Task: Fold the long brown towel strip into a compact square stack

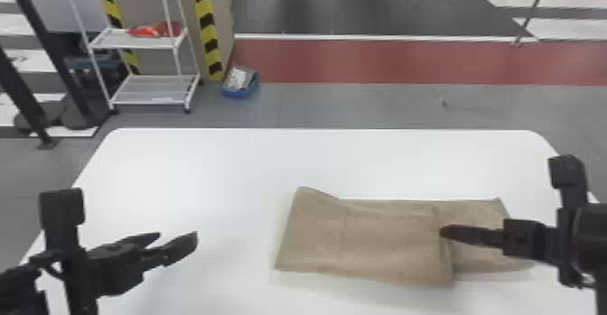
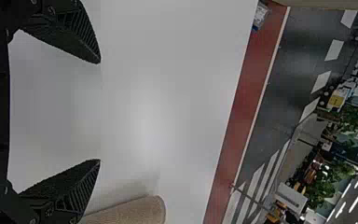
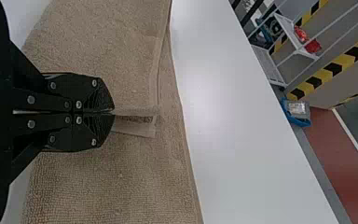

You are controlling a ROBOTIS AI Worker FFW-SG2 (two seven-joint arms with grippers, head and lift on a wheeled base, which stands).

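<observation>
My right claw (image 3: 113, 112) was closed on a small pinch of the brown towel (image 1: 388, 246), at the edge of its folded-over layer. Most of the towel lay beneath that claw and leftward from it; the lower layer ran on under the claw and out to its right. My left claw (image 1: 177, 236) stood spread open above the table (image 1: 203, 165), well apart from the towel on its left side, with nothing between its fingers.

I judged the job partly done. One layer had been laid over another, yet the shape was a long rectangle, and the far corner on the left claw's side jutted past the edge. Bringing the short ends together, squaring the corners and flattening the stack seemed to be left.

I made out no lettering on the towel, nor on the blue box (image 1: 240, 83) on the floor, far beyond both claws.
</observation>
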